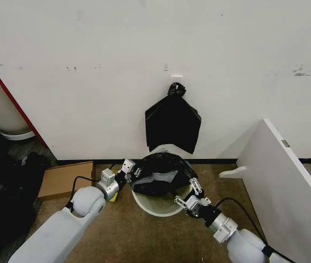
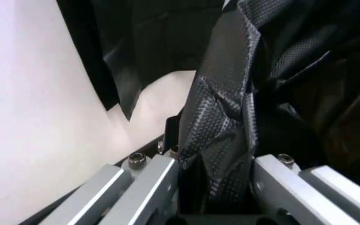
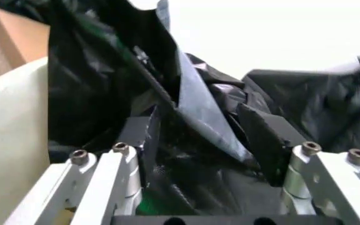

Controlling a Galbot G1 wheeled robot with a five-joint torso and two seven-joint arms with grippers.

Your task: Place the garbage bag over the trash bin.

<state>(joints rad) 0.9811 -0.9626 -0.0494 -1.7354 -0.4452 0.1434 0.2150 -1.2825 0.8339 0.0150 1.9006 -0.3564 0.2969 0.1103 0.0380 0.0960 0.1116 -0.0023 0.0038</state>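
Note:
The garbage bag, glossy crinkled black plastic, lies bunched over the mouth of the cream-white trash bin at the foot of the wall. My left gripper is at the bag's left edge, shut on a fold of the garbage bag that fills the gap between its fingers. My right gripper is at the bag's near right edge above the bin's rim. It stands open, with a thin sheet of the bag passing between its black pads. The bin's wall shows beside it.
A flat black bag with a knotted top hangs on the white wall just behind the bin. A cardboard box lies on the floor to the left, a white slanted board stands to the right, and dark clutter is at far left.

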